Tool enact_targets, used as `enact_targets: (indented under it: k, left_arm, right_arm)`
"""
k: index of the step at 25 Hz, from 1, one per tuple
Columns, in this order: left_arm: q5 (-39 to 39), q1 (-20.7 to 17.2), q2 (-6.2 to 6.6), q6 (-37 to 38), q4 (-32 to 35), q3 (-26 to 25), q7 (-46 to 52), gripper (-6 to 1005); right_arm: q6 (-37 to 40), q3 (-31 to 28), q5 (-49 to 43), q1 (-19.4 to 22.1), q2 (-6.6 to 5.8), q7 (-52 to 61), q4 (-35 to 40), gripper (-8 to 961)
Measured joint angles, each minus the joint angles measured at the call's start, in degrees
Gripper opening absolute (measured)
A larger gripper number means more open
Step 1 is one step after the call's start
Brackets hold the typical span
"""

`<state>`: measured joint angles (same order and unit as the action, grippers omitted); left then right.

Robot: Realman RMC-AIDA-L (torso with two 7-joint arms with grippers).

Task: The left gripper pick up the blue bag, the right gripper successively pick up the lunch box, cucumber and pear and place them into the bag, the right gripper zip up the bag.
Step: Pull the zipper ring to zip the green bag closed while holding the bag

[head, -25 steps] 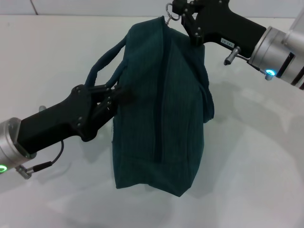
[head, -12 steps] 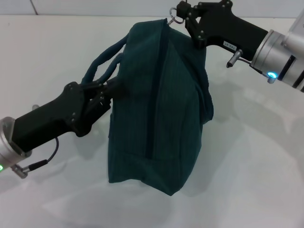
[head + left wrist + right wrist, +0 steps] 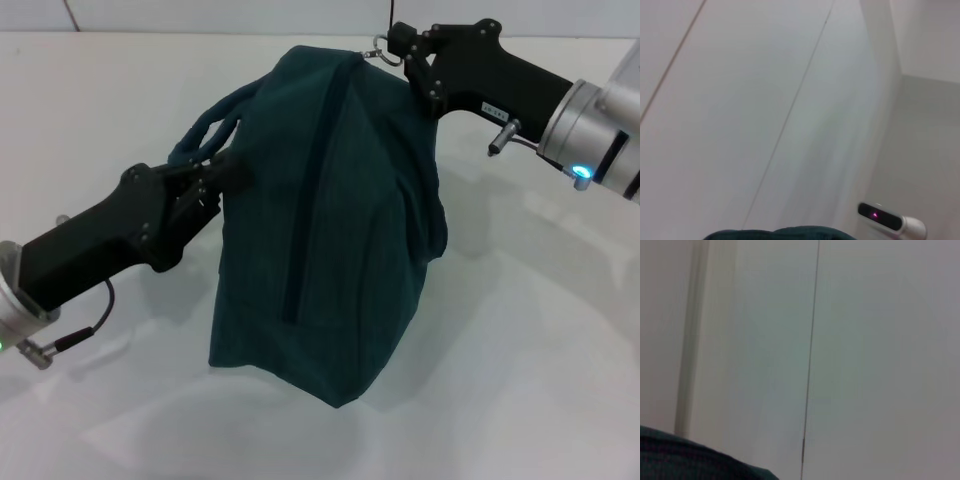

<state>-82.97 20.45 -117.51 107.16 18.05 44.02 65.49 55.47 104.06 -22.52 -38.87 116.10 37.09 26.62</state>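
Note:
The blue bag (image 3: 330, 220) hangs tilted above the white table, its zip line closed along the top. My left gripper (image 3: 212, 178) is shut on the bag's loop handles (image 3: 205, 128) at its left side. My right gripper (image 3: 397, 45) is at the bag's far top corner, shut on the ring zipper pull (image 3: 381, 47). A strip of bag fabric shows in the left wrist view (image 3: 780, 234) and in the right wrist view (image 3: 685, 460). The lunch box, cucumber and pear are out of view.
The white table (image 3: 540, 340) lies under and around the bag, with the bag's shadow beneath it. A white device with a pink light (image 3: 885, 217) shows in the left wrist view. Plain pale walls fill both wrist views.
The right gripper has moved right with the zipper pull. The left gripper has moved left with the handles. The bag has tilted, its bottom swinging left.

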Motion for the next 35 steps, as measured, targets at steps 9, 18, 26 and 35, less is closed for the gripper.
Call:
enact_targets:
  k: [9,18,26,35]
  left_arm:
    - [0.02,-0.63,-0.1,-2.32,0.06,-2.65,-1.04,56]
    - [0.57,-1.64,-1.15,-4.19,0.05,-5.94,-2.73,81]
    - [1.23,-1.81,-1.67,-4.01,-0.23,-6.22,-2.39,103]
    - [9.43,-2.95,-2.05,-3.81,-1.92,-6.32,-2.23,431]
  right_arm:
    - [-1.09,-1.56,0.1,0.77,-0.09,-0.27,-0.05,-1]
    - [-1.6,-2.44,0.11,1.36,-0.09,-0.38,-0.52,-1]
    - [-0.29,-2.47,0.07,1.55,-0.17,-0.43,-0.31,-2]
    - [1.29,-2.46,0.01,1.52,-0.34,-0.44,-0.62,-1]
